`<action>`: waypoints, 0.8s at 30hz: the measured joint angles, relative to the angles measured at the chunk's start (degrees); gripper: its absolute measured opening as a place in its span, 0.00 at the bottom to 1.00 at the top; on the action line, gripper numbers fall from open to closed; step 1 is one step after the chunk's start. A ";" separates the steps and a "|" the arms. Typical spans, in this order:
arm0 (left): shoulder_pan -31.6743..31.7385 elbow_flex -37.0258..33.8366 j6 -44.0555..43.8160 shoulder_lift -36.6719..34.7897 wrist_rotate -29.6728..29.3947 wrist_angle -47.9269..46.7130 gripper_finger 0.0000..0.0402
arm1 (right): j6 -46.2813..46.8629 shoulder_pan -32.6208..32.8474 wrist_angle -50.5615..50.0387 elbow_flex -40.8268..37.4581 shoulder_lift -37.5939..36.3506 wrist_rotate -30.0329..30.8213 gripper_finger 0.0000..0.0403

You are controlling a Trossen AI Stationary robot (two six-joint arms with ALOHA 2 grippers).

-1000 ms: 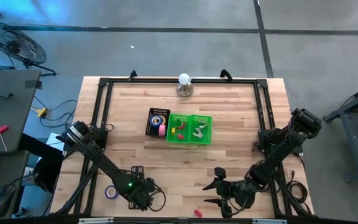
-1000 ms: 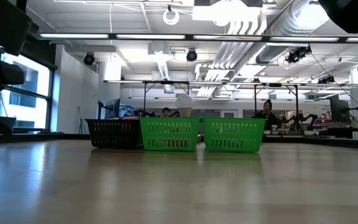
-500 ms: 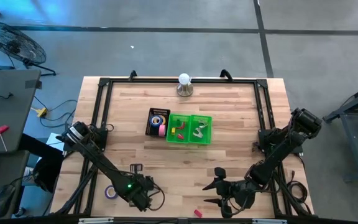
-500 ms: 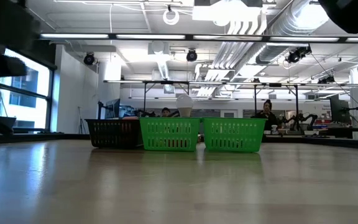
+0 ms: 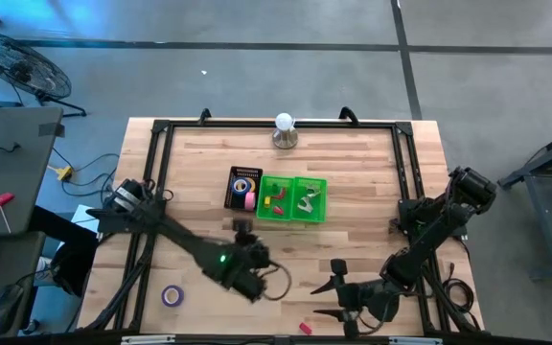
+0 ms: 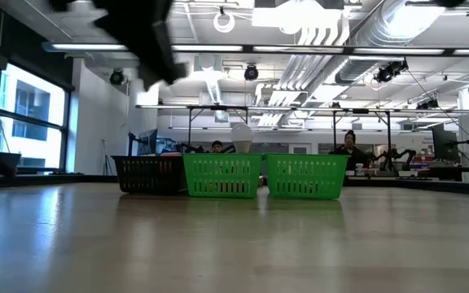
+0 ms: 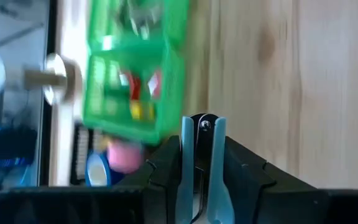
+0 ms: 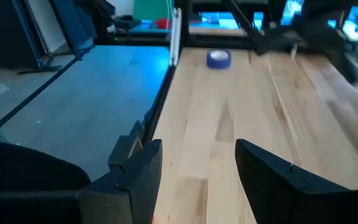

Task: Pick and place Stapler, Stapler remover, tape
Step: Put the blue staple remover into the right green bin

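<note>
My left gripper (image 5: 248, 279) hangs above the table's middle front, shut on a small thing with light-blue sides and a dark, riveted middle (image 7: 202, 134); it looks like the stapler remover. A purple tape roll (image 5: 172, 295) lies flat near the front left and also shows in the right wrist view (image 8: 219, 58). A black basket (image 5: 231, 188) holds pink tape (image 7: 126, 155) and blue tape (image 7: 96, 169). A small red thing (image 5: 305, 328) lies at the front edge. My right gripper (image 5: 330, 289) stands open at the front right, its fingers holding nothing. My left gripper pinches the stapler remover by its two light-blue sides (image 7: 188, 155) between its two fingers. One end with a silver rivet (image 7: 202, 125) sticks out past the fingertips. It is lifted clear of the table. The gripper hides the rest of it.
Two green baskets (image 5: 278, 213) (image 5: 323, 199) with small items stand beside the black one at the table's middle. A white-topped post on a round base (image 5: 285, 129) stands at the far edge. A black frame (image 5: 161, 144) runs round the table.
My left gripper has swung from the front edge beside the purple tape toward the table's right and far side, toward the baskets, and has risen. The move is fast and blurs the arm. The purple tape has stayed where it was.
</note>
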 joint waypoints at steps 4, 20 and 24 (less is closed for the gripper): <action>4.37 1.98 11.63 -1.33 2.54 8.45 0.21 | -6.15 2.13 3.37 0.01 0.00 4.00 0.48; 10.30 2.25 38.39 -2.56 20.37 38.93 0.21 | -20.91 12.31 4.66 0.01 -0.04 42.28 0.48; 10.40 2.25 43.13 -0.39 20.13 41.38 0.21 | -23.02 10.45 4.56 0.01 -0.04 40.05 0.48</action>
